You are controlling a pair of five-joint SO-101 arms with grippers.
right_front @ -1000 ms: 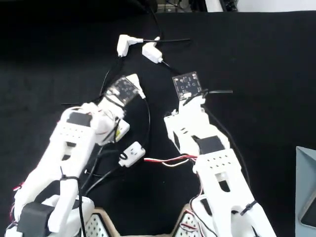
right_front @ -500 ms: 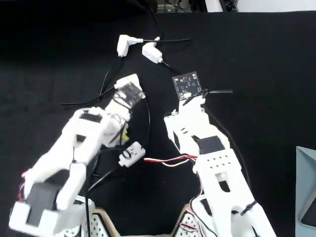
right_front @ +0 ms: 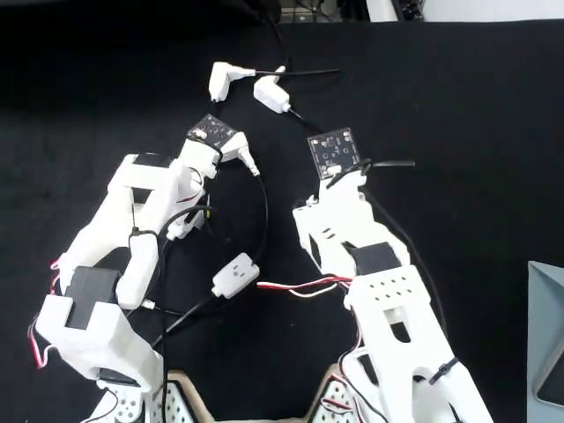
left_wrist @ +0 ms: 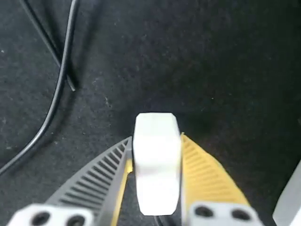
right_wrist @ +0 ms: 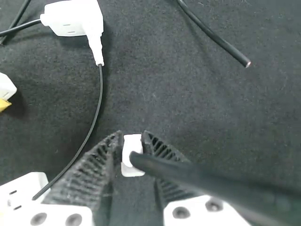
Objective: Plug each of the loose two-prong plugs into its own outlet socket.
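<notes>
My left gripper [left_wrist: 156, 137] is shut on a white outlet socket, its grey and yellow fingers [left_wrist: 202, 174] pressed to the socket's sides. From above, this gripper [right_front: 226, 152] holds the socket [right_front: 241, 150] over the black mat, left of centre. My right gripper [right_wrist: 131, 139] is shut on a small white plug [right_wrist: 128, 165] that trails a black cable, held above the mat; the high view has it [right_front: 345, 179] at mid-table. A white outlet socket [right_front: 235, 275] lies between the arms' bases. Two more white cable ends [right_front: 220, 79] [right_front: 271, 93] lie at the far side.
A white socket piece [right_wrist: 73, 19] with a black cord lies ahead of the right gripper, and another white block [right_wrist: 19, 188] sits close beside it. Loose black cables [right_front: 264, 207] cross the mat. A grey bin [right_front: 546, 335] stands at the right edge.
The left arm has shifted a little and lowered its gripper. The right arm has not moved.
</notes>
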